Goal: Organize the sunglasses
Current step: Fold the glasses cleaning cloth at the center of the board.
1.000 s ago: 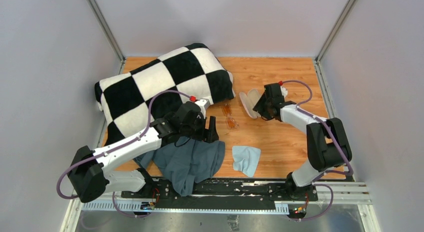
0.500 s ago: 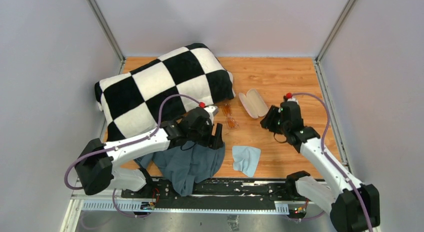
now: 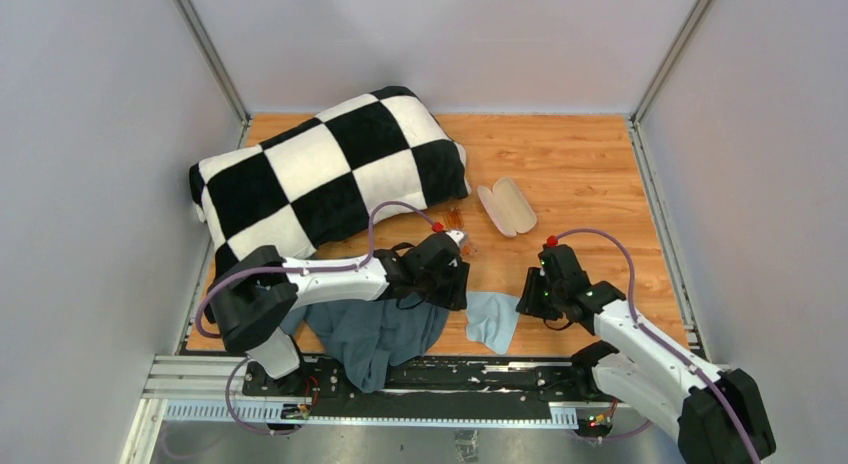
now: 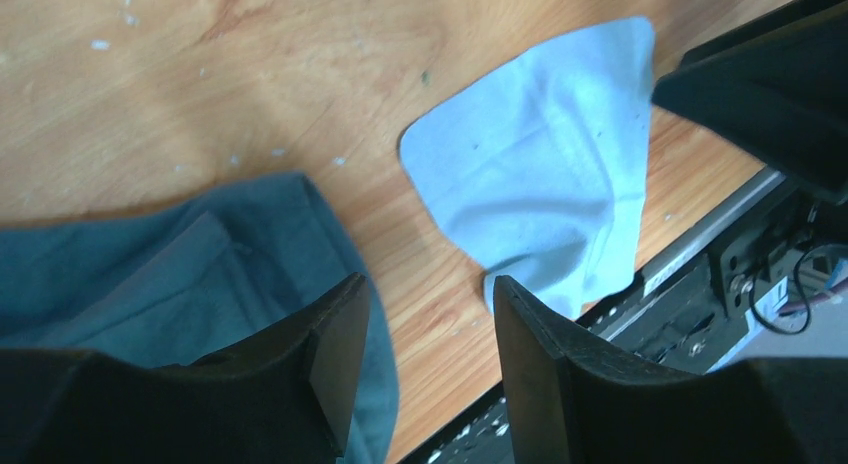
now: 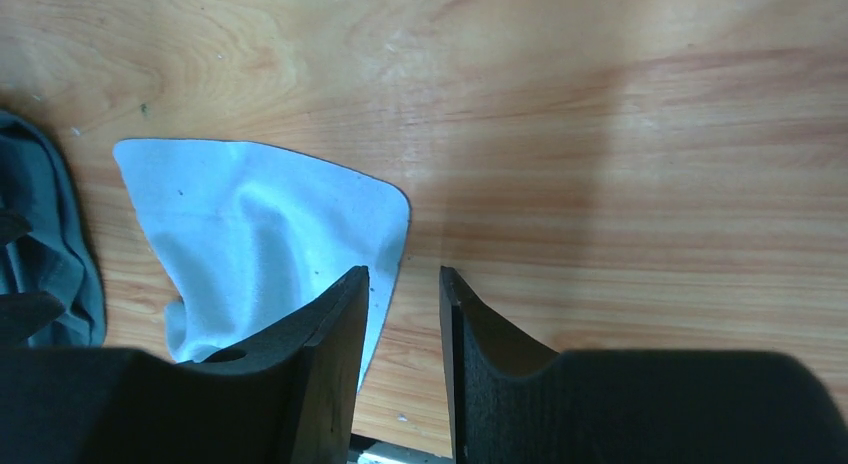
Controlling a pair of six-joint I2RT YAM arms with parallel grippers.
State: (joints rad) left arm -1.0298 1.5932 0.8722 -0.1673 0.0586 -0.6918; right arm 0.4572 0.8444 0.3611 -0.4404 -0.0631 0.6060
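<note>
The wooden table carries a checkered pillow, pale case, sunglasses, blue cloth and teal garment.

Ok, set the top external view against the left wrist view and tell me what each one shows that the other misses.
Only the top external view shows the checkered pillow, the open pink case and the sunglasses, partly covered by the left arm. Only the left wrist view shows the left gripper up close, open with nothing between its fingers. Both show the light-blue cloth and the dark blue-grey garment lying on the wooden table.
</note>
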